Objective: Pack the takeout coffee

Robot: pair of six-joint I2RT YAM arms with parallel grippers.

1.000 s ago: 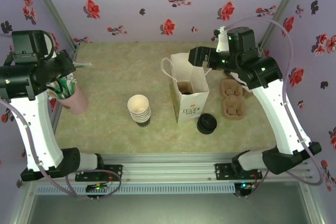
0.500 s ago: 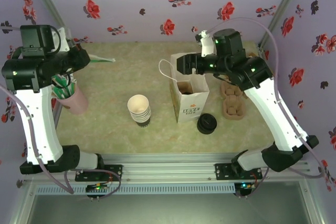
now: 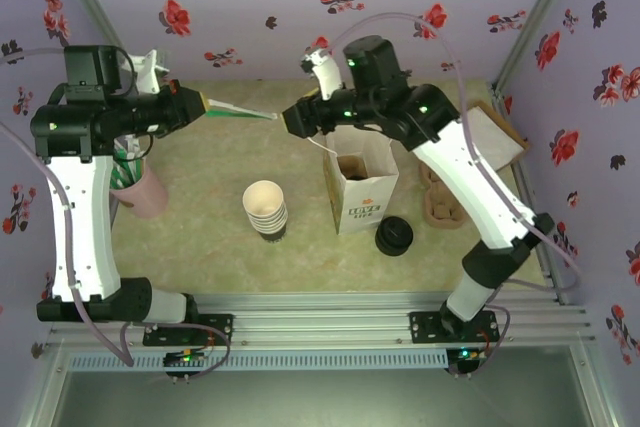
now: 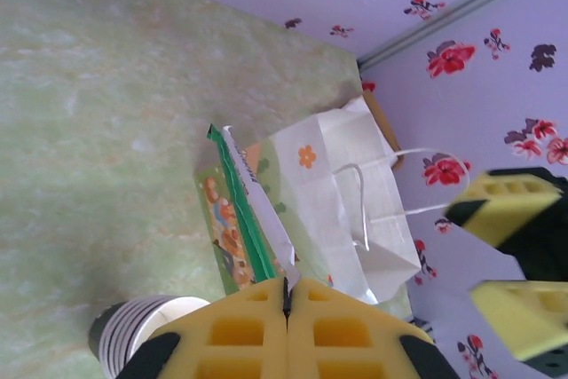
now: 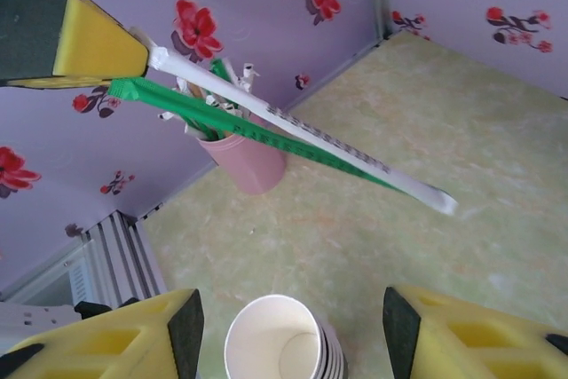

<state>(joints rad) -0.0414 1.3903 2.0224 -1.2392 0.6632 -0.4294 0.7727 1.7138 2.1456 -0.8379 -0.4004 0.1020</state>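
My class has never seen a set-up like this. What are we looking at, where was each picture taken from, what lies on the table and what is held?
Two robot arms are bolted to a table at its near edge. The overhead picture comes from a fixed camera above them; the other two come from a camera on each wrist. On the table stand a white paper bag, a stack of paper cups, black lids, a pink cup of straws and a cardboard tray. The left hand pinches two wrapped straws; the right hand is open near their tips.
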